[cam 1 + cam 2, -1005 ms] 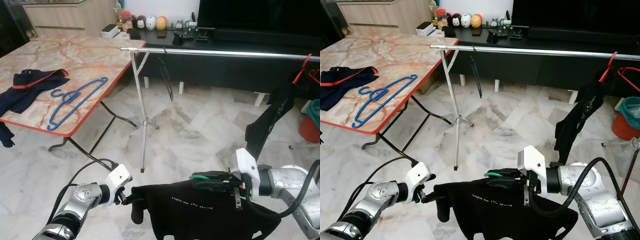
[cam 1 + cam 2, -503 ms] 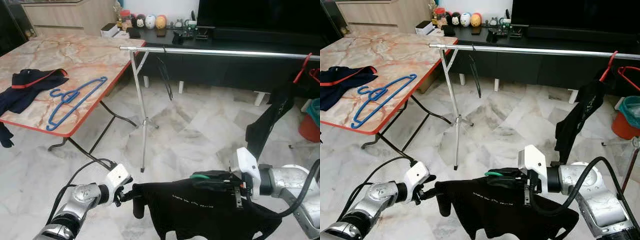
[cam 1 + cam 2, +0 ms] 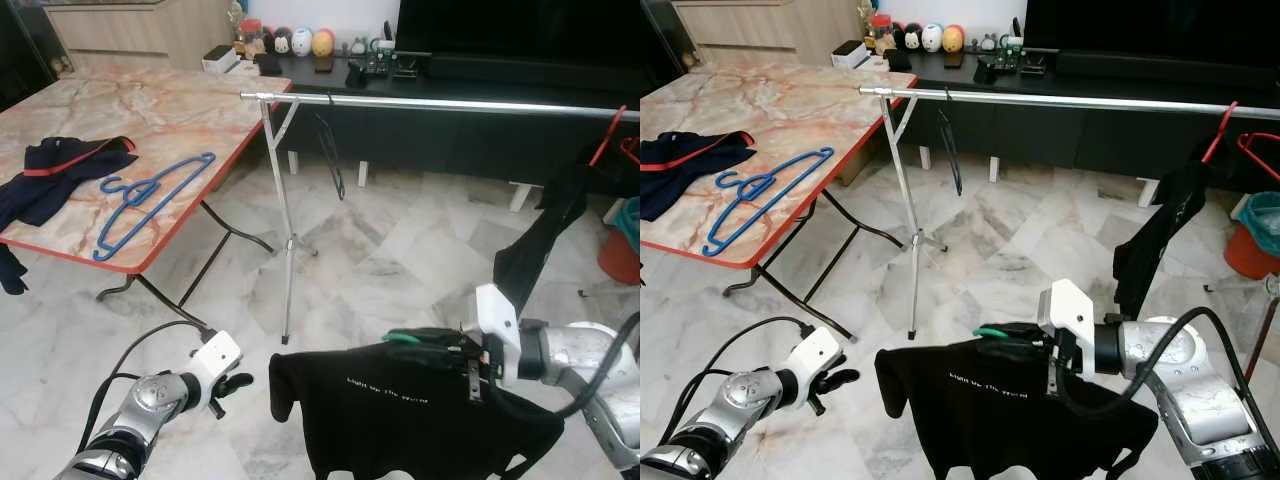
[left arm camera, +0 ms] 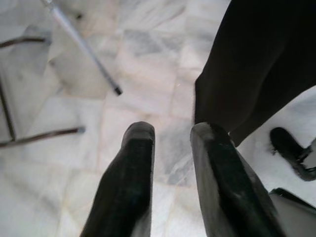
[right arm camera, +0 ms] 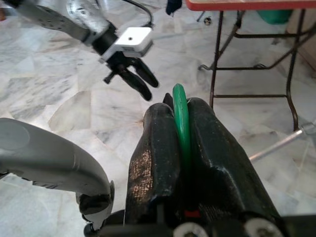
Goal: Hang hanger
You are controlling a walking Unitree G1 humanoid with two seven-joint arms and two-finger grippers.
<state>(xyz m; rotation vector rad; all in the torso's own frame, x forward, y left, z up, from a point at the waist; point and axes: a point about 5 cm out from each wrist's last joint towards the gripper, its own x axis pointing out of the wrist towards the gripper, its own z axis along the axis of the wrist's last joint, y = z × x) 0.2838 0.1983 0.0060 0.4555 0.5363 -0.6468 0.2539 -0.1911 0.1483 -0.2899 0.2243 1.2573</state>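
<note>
A black T-shirt (image 3: 400, 410) with small white print hangs on a green hanger (image 3: 405, 335), low over the floor. My right gripper (image 3: 412, 340) is shut on the hanger's green hook (image 5: 180, 118). To the shirt's left, my left gripper (image 3: 232, 383) is open and empty, a short gap from the sleeve (image 4: 261, 59). Its two black fingers (image 4: 128, 182) stand apart over the marble floor. The silver clothes rail (image 3: 430, 103) runs across the room beyond, above both grippers.
A black hanger (image 3: 330, 150) hangs near the rail's left end, a black garment (image 3: 545, 230) on a red hanger (image 3: 605, 135) at its right end. The marble table (image 3: 150, 110) on the left holds a blue hanger (image 3: 150, 195) and a dark garment (image 3: 55, 170). An orange bucket (image 3: 620, 255) stands far right.
My left gripper has let go of the shirt's sleeve, opened and drawn back to the left. The shirt now hangs freely from the hanger in my right gripper.
</note>
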